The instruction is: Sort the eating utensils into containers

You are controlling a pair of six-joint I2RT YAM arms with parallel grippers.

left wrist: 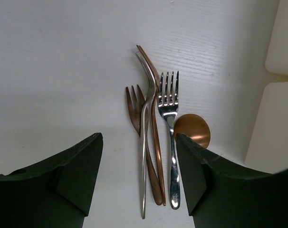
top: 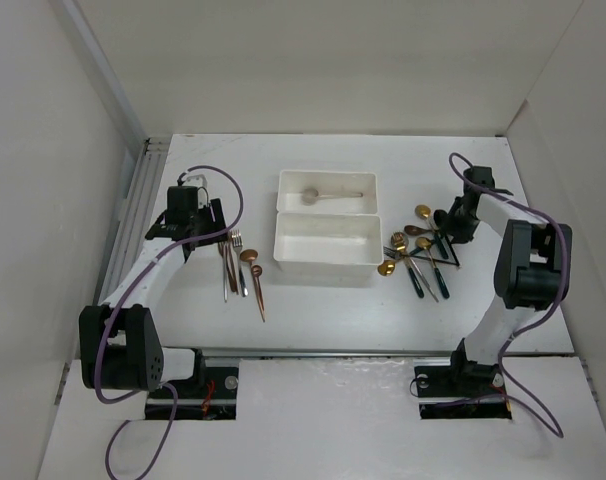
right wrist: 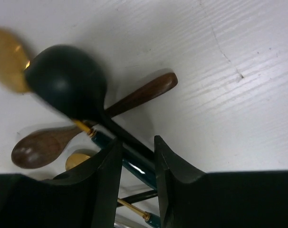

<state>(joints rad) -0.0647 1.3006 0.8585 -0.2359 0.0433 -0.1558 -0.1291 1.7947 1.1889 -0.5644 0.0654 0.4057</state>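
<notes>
White counter (top: 313,310) carries two trays (top: 326,240) at centre. One spoon (top: 313,196) lies in the 12 o'clock tray, so sorting looks barely begun. Left claw (left wrist: 139,137) hangs wide open and empty over four forks (left wrist: 168,102) and one copper spoon (left wrist: 192,130) at the trays' 9 o'clock, seemingly choosing. Right claw (right wrist: 138,142), at 3 o'clock, pinches one black spoon (right wrist: 65,80) above an overlapped heap (top: 418,262) I cannot count.
</notes>
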